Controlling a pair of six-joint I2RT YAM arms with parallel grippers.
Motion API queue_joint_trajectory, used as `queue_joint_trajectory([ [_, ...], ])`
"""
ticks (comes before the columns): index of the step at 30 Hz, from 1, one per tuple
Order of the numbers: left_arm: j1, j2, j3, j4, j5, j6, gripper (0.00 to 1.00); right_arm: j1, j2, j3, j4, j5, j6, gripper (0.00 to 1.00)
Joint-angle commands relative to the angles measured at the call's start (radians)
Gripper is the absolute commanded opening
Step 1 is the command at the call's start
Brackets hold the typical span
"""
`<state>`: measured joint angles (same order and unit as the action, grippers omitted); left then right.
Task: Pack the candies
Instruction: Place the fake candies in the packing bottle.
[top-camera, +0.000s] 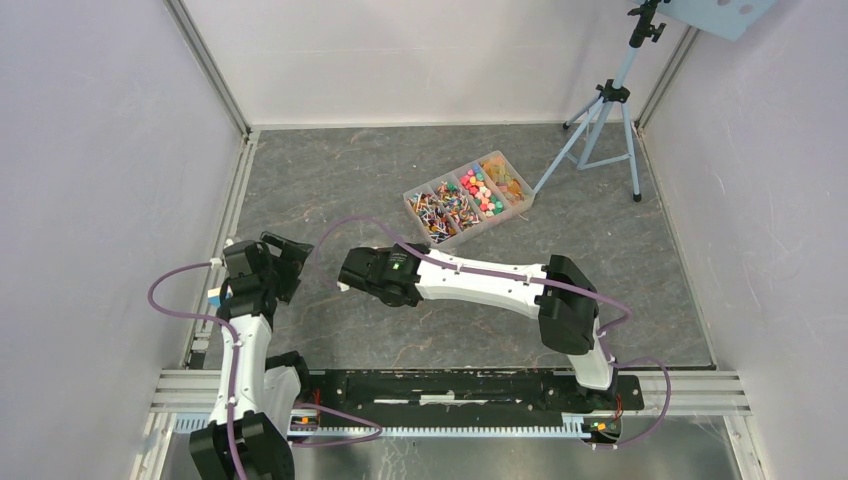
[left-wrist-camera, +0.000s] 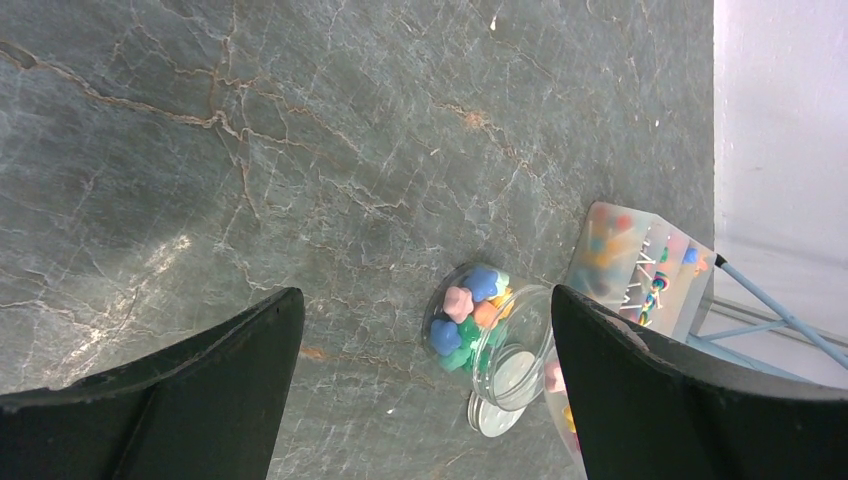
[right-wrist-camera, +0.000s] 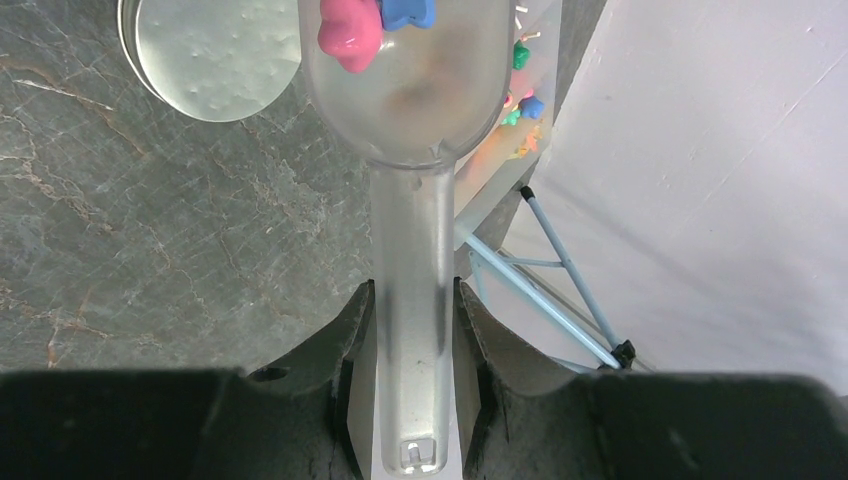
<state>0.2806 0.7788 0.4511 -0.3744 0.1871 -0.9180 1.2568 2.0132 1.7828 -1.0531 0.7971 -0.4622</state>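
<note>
Right end effector (right-wrist-camera: 412, 300) clamped narrow on the handle of a clear scoop (right-wrist-camera: 410, 200); pink and blue candies (right-wrist-camera: 352, 25) sit in its bowl, top of frame. Left end effector (left-wrist-camera: 425, 300) wide, holding nothing, above the worktop (left-wrist-camera: 250, 150). More candies in a clear jar (left-wrist-camera: 515, 330), lower centre, and in a divided tray (top-camera: 495, 226), upper centre.
</note>
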Motion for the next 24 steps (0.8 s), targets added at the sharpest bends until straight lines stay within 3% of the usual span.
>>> queue_joint_trajectory([
  [1,0.011,0.0,-0.002,0.047,0.012,-0.012,0.98,0.009,0.01,0.0,0.026,0.05,-0.013,0.0],
  [24,0.013,-0.01,-0.014,0.047,0.011,-0.001,0.98,0.044,0.017,-0.049,0.038,0.143,-0.047,0.0],
])
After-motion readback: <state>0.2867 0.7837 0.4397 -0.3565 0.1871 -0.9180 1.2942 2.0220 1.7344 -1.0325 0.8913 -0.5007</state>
